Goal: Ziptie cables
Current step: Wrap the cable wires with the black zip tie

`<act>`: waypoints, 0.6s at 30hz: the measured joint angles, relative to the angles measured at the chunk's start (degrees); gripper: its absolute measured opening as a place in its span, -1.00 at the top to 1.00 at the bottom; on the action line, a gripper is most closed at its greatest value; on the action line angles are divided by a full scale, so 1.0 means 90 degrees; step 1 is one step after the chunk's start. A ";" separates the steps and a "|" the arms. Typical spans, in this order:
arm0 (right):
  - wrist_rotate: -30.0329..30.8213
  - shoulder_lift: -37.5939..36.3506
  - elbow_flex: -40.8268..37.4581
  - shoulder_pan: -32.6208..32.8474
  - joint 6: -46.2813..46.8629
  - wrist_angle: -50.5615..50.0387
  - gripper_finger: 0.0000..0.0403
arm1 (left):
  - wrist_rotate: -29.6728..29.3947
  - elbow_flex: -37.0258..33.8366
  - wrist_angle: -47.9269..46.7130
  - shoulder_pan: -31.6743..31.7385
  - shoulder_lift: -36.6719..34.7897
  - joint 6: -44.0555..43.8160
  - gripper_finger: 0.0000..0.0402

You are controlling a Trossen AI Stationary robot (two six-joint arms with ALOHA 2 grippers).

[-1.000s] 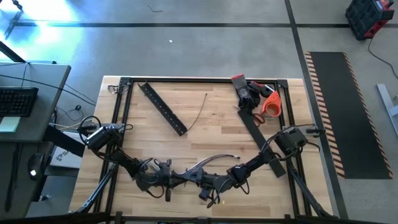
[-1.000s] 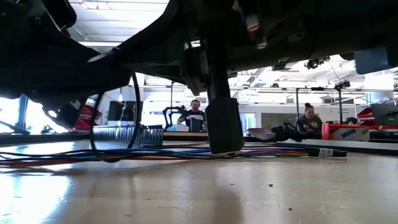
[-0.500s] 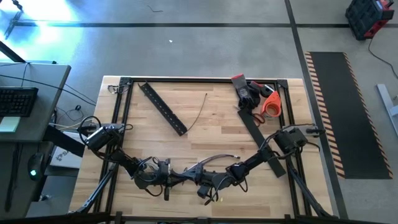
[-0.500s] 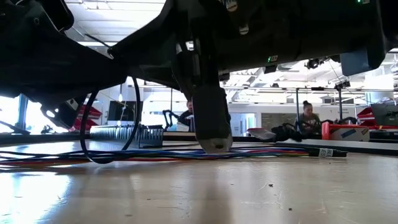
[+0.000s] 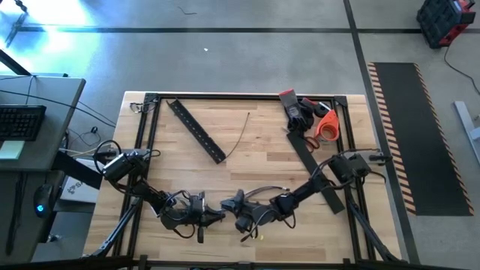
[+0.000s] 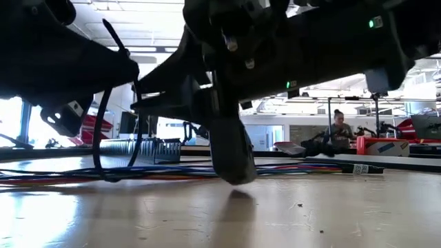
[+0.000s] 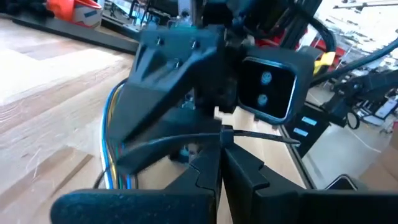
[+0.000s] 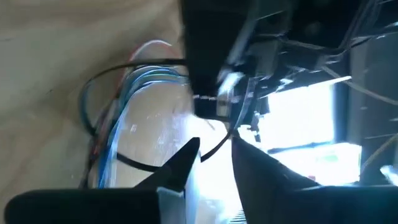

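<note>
Cables (image 6: 138, 171): flat on the wooden table (image 5: 247, 150), under both grippers.
Left gripper (image 7: 219, 163): fingers pinching the black ziptie (image 7: 186, 140) looped round the cables.
Right gripper (image 8: 214, 152): fingers slightly parted, facing the ziptie.

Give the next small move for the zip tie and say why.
Probably close the right gripper on the zip tie's free tail and pull. The left gripper pinches the tie by its head, and the loop hangs loose around the cables.
</note>
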 joint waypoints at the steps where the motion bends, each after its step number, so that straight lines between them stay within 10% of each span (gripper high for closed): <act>1: -0.0048 -0.0002 0.0006 -0.0021 0.0134 -0.0052 0.64 | 0.0001 0.0002 0.0019 0.0001 0.0000 0.0005 1.00; 18: -0.0267 -0.0002 -0.0002 -0.0024 -0.0011 0.0148 1.00 | 0.0051 0.0002 -0.0020 -0.0004 0.0000 -0.0074 1.00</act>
